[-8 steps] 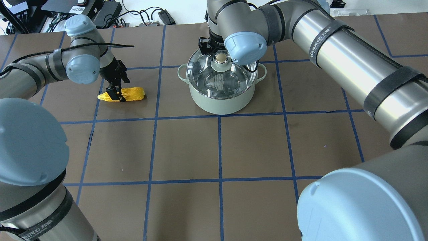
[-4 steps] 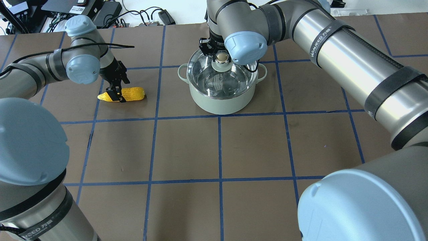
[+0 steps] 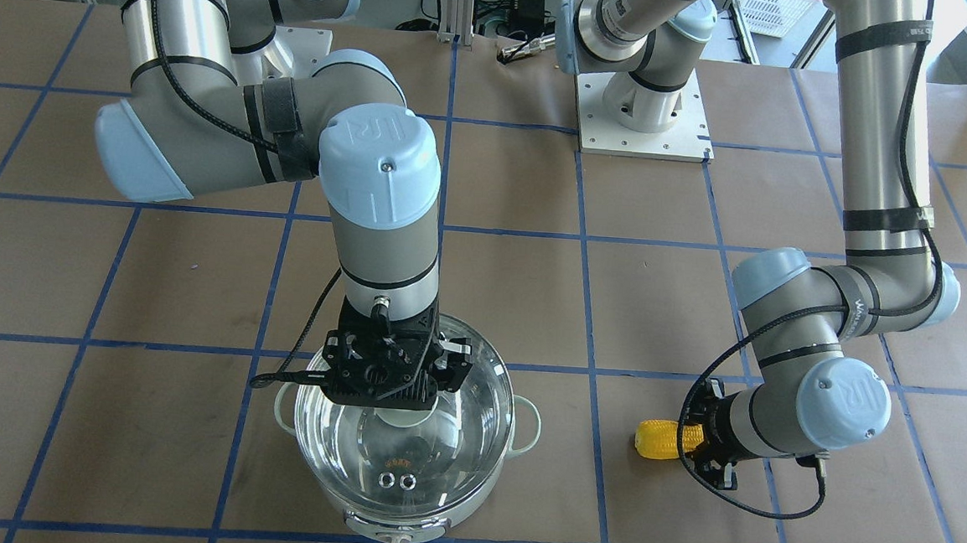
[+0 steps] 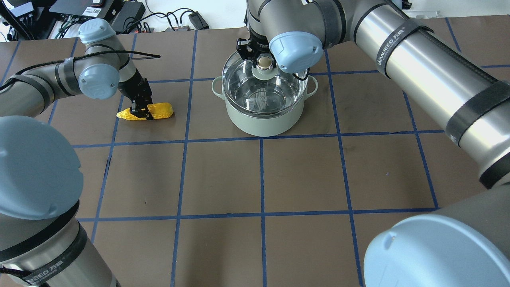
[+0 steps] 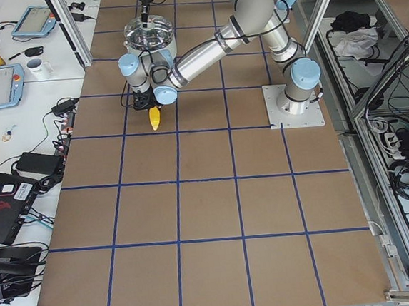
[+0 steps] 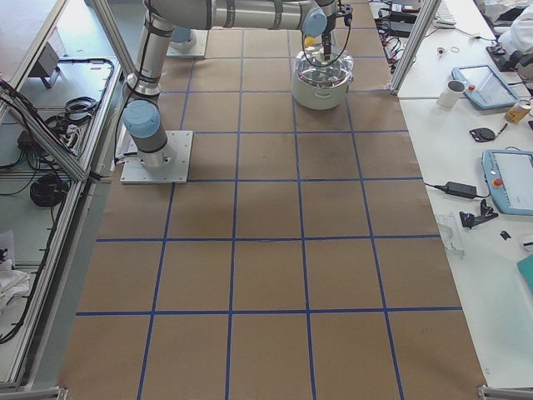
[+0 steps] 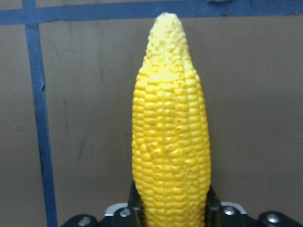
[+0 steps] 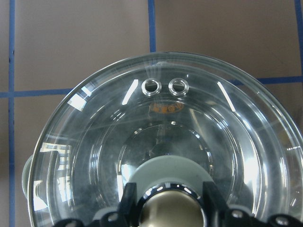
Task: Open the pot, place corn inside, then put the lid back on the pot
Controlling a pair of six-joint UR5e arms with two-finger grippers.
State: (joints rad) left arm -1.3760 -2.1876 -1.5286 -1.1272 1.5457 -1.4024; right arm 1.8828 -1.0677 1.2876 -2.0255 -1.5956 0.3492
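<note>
Pinching the round knob (image 8: 173, 210) of the lid (image 8: 156, 123) from both sides, the right gripper (image 4: 263, 63) had its jaws pressed against the knob's flanks. The clear dome spread out below and ahead of them. The pot (image 4: 261, 119) stood directly beneath those jaws. Whether the lid's rim rested on the pot or had just cleared it could not be told.

The lid looked like rigid glass, probably the heaviest and most breakable thing here, and slick wherever a finger might land. The knob at its centre was the sensible place to hold it, since the dome would hang level there. The polished metal might still slip under a loose squeeze, so a firm grip and a slow, level carry seemed wise, followed by a gentle set-down away from the pot mouth.

The left gripper (image 4: 140, 113) straddled the corn (image 7: 170, 142), which lay flat on the table (image 4: 303, 175), well to the side of the pot. Its fingers (image 7: 135, 204) sat tight against either flank of the cob and appeared to be pinching it. The tapered tip reached out ahead of the jaws.

The cob seemed light and stiff, and its bumpy kernels should give the pads good purchase. Because it narrows toward the point, a grip on the thicker body would be safer than one near the tip, where the cob could squirt free.
</note>
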